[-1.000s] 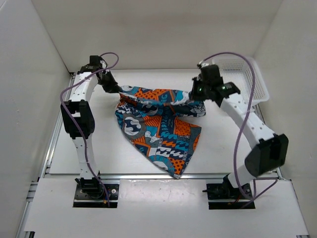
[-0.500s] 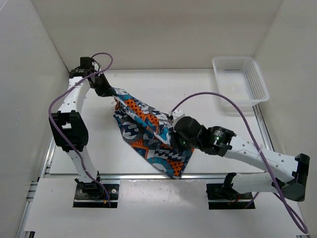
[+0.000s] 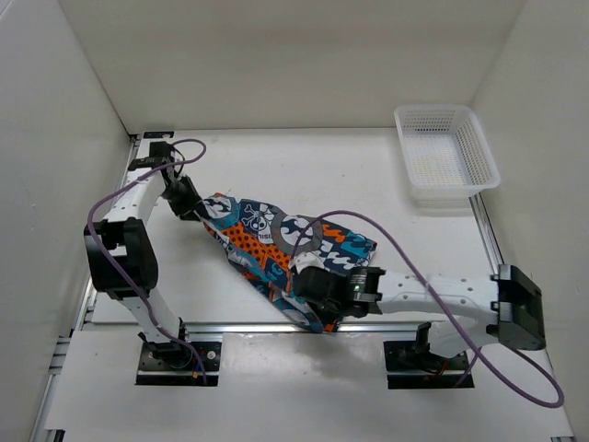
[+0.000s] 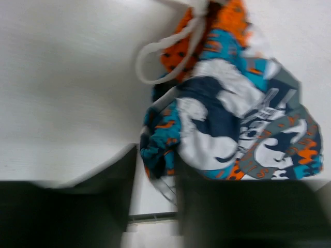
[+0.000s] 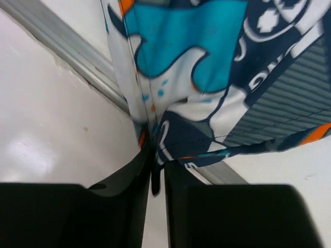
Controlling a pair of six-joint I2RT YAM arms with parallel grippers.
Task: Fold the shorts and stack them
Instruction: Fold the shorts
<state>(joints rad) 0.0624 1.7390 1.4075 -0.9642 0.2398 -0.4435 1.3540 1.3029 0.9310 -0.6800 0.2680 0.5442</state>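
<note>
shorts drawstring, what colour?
White. The drawstring loops out from the printed shorts; clearest in the left wrist view.

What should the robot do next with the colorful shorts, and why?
Probably open the right gripper and lift it away. The shorts already lie doubled over on the table. The right gripper pinches their edge low at the table's near side, and the left gripper holds the far corner, so letting go would likely finish this fold.
</note>
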